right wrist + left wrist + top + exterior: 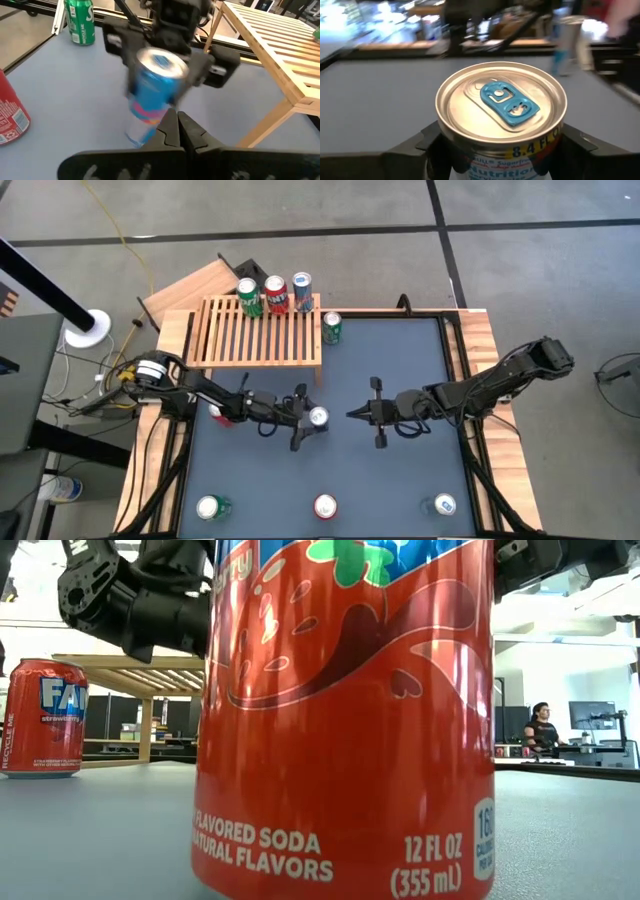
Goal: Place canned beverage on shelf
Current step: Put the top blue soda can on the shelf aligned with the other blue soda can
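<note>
A slim blue can [150, 95] with a silver top and blue tab [510, 102] is between the fingers of my left gripper [312, 418], near the table's middle. My right gripper [352, 414] is shut and empty, pointing at that can from the right with a small gap. The slatted wooden shelf [260, 335] stands at the far left and carries a green can [249, 296], a red can [275, 293] and a blue can [301, 288]. Another green can [332, 327] stands on the table by the shelf's right end. My left gripper pinches the blue can's upper wall [470, 157], just under the rim, between its two fingers [422, 147], one on each side. The fingers come level from the table's left. The can leans a little in the right wrist view; I cannot tell whether its bottom is on the table.
A red can [222, 415] stands under my left arm. A green can [212, 507], a red can [340, 720] and a blue can [444, 505] stand along the near edge. A plain wooden board [190, 285] lies behind the shelf. Bare table lies between the middle and the shelf.
</note>
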`<state>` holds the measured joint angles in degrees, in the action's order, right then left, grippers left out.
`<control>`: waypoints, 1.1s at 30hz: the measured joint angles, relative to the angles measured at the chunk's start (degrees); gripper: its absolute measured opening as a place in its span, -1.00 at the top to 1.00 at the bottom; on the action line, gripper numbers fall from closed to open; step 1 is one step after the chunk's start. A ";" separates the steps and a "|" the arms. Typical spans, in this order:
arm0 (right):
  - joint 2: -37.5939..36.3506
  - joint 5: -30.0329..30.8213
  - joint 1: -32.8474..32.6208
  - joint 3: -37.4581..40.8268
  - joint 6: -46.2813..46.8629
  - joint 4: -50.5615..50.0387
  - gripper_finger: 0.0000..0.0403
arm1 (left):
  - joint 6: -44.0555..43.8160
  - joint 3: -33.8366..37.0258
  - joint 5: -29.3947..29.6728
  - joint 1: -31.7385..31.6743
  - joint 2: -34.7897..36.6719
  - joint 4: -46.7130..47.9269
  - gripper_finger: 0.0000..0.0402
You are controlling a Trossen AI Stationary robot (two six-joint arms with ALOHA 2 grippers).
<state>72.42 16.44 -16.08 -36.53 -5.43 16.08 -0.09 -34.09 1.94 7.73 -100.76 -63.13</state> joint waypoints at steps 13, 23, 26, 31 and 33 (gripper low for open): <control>0.00 0.01 0.11 0.00 1.03 0.88 1.00 | 4.93 0.00 -35.49 -4.85 12.38 14.79 -0.15; 0.00 0.01 0.11 0.00 1.05 1.39 1.00 | 10.09 0.00 -49.25 -9.57 13.38 23.24 -0.16; 0.00 0.01 0.11 0.00 1.01 1.24 1.00 | 11.58 0.00 -49.24 -9.75 13.38 24.89 -0.16; 0.00 0.05 0.11 0.00 0.67 0.91 1.00 | 14.70 0.00 -46.93 -9.14 12.28 25.92 -0.16; 0.00 0.05 0.11 -0.02 0.42 0.91 1.00 | 14.88 0.00 -45.36 -8.79 10.80 24.04 -0.16</control>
<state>72.42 16.49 -15.97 -36.55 -5.01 16.99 14.78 -34.09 -43.42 -1.06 -89.96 -39.09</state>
